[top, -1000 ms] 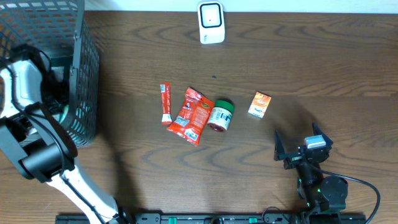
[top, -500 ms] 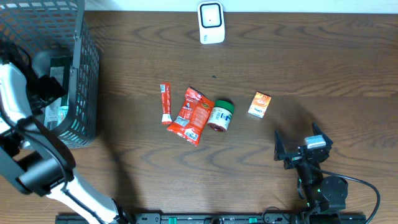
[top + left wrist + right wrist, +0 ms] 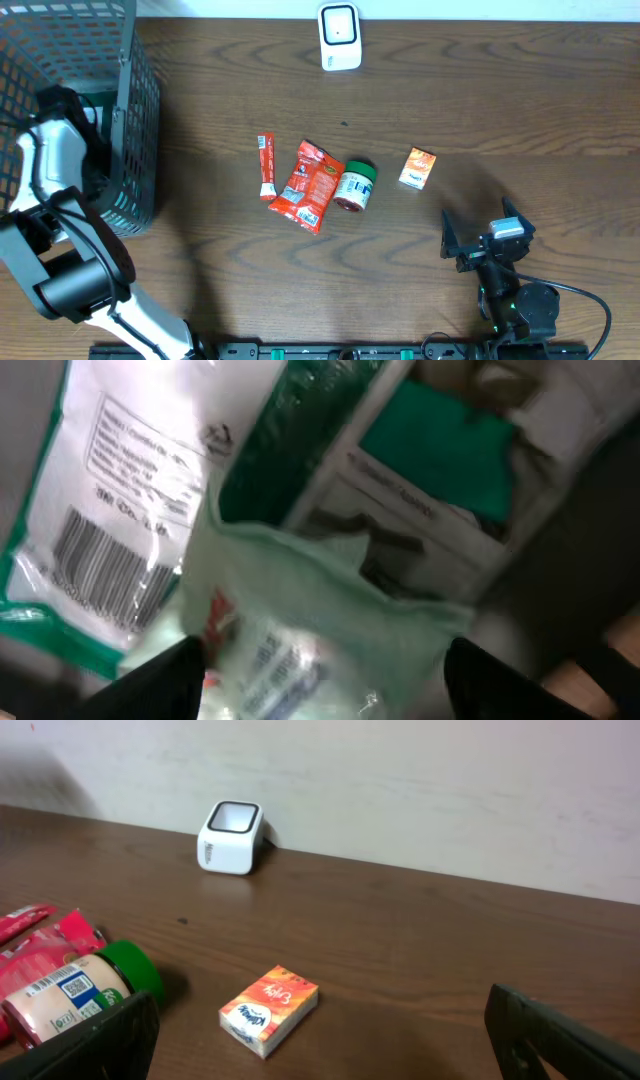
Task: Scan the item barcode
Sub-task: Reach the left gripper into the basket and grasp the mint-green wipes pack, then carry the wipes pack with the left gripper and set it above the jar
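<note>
Nearby | basket [image 3: 135,120] surrounds left tool [image 3: 330,680] | jar [image 3: 354,186] touches red pouch [image 3: 310,185]

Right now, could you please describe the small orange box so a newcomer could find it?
Below the white scanner at the table's far edge, a row of items lies mid-table. The orange box is the rightmost, apart from the green-lidded jar, and the only carton among red packets.

A dark brown table [image 3: 520,110] with pronounced wood grain fills the scene, its far edge meeting a plain off-white wall [image 3: 450,790], slightly mottled, under soft, even light that casts faint shadows
</note>
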You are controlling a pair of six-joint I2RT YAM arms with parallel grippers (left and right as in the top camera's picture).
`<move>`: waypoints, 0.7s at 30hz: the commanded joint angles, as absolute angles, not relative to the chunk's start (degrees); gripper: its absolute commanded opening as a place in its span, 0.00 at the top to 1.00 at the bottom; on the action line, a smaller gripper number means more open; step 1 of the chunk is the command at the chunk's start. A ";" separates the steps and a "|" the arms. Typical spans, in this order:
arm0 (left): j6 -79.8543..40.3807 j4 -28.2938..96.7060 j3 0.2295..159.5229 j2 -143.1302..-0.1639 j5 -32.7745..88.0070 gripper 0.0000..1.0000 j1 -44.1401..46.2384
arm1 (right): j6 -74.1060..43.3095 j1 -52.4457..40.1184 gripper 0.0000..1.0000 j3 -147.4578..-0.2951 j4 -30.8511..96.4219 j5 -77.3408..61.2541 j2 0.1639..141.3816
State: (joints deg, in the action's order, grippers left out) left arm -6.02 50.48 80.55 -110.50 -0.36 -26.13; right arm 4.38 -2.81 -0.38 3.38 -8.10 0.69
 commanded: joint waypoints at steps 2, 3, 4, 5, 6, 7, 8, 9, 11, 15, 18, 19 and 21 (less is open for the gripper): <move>-7.27 45.71 75.22 -110.50 -5.23 0.23 -25.63 | 3.88 -2.17 0.01 -0.32 3.62 -8.01 0.45; -7.42 44.82 74.52 -110.50 -5.21 0.24 -25.63 | 3.88 -2.17 0.01 -0.32 3.60 -8.01 0.45; -7.42 43.57 73.47 -110.50 -5.21 0.24 -25.63 | 3.88 -2.17 0.01 -0.32 3.60 -8.01 0.45; -7.42 42.78 72.66 -110.50 -5.21 0.24 -25.63 | 3.88 -2.17 0.01 -0.32 3.60 -8.01 0.45; -7.44 42.04 71.85 -110.50 -5.21 0.25 -25.63 | 3.88 -2.17 0.01 -0.32 3.60 -8.01 0.45; -7.57 41.06 70.89 -110.50 -5.19 0.25 -25.63 | 3.88 -2.17 0.01 -0.32 3.60 -8.01 0.45; -7.64 40.69 70.50 -110.50 -5.19 0.25 -25.63 | 3.88 -2.17 0.01 -0.32 3.60 -8.01 0.45; -7.68 40.58 70.39 -110.50 -5.17 0.31 -25.63 | 3.88 -2.17 0.01 -0.32 3.60 -8.01 0.45; -7.84 40.58 70.67 -110.32 -4.99 0.44 -25.63 | 3.88 -2.17 0.01 -0.32 3.60 -8.01 0.45; -7.84 40.62 71.33 -108.97 -4.97 0.61 -25.63 | 3.88 -2.17 0.01 -0.32 3.60 -8.01 0.45; -7.86 40.62 71.81 -106.19 -4.97 0.79 -25.67 | 3.88 -2.17 0.01 -0.32 3.60 -8.01 0.45; -7.88 40.58 71.88 -104.75 -4.97 0.91 -25.67 | 3.88 -2.17 0.01 -0.32 3.60 -8.01 0.45; -8.67 40.56 71.88 -101.27 -4.99 0.93 -25.69 | 3.88 -2.17 0.01 -0.32 3.60 -8.01 0.45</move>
State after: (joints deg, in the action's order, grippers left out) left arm -7.64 40.60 72.84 -105.71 -7.20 -25.47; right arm 4.38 -2.81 -0.36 3.38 -8.10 0.69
